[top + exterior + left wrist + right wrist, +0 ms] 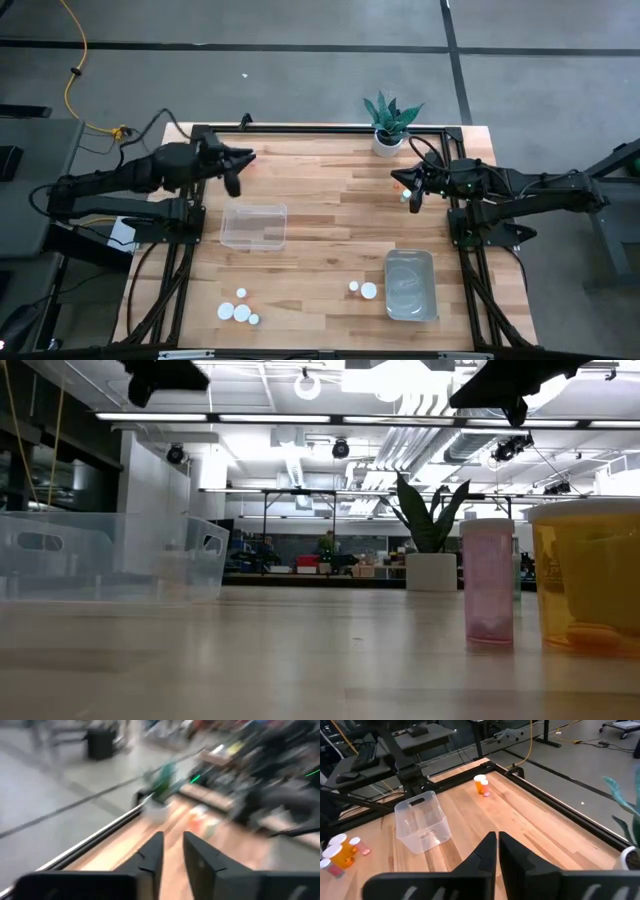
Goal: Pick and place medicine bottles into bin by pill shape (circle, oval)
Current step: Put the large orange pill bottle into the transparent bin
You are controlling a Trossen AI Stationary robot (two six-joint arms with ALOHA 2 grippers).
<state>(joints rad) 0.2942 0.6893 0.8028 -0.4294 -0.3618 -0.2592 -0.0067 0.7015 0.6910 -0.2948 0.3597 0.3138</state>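
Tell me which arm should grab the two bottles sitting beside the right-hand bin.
Probably the right. Its claw hangs over the table's right half, the same side as those two bottles and that bin. The left claw is farther away, beyond the other bin.

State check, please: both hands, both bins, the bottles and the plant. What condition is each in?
Left hand: fingers slightly apart, empty, above the table.
Right hand: shut, empty, above the table.
Rectangular clear bin: upright, empty.
Rounded clear bin: upright, empty.
Four medicine bottles: capped, on table, outside bins.
Two medicine bottles: upright, capped, beside rounded bin.
Potted plant: upright.
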